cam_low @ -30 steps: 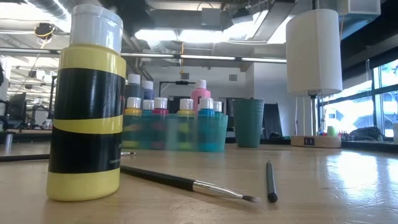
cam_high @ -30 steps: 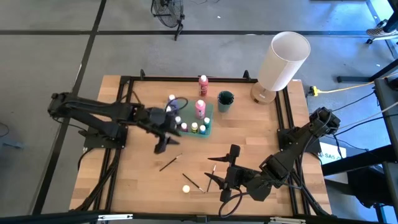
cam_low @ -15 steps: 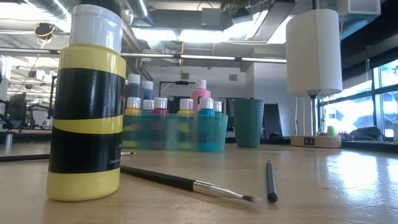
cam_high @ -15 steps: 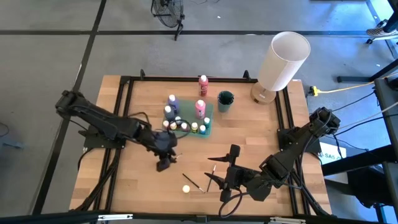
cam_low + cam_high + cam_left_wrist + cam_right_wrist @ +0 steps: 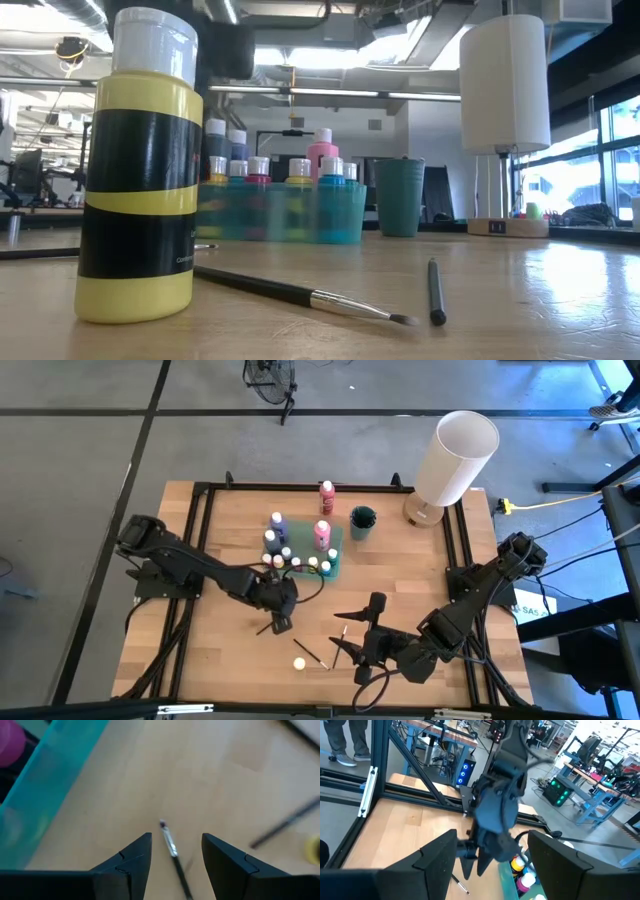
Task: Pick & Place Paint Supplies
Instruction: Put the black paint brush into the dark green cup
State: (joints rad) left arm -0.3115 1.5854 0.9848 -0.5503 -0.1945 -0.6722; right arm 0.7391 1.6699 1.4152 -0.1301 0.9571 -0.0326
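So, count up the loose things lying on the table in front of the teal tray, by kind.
Brushes: 3
Yellow bottle: 1
Total: 4

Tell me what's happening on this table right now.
The left gripper hovers open over a thin brush lying on the wood beside the teal tray of paint bottles, the brush lined up between its fingers but not gripped. The right gripper waits open near the front edge, holding nothing. A yellow bottle and two other brushes lie loose.
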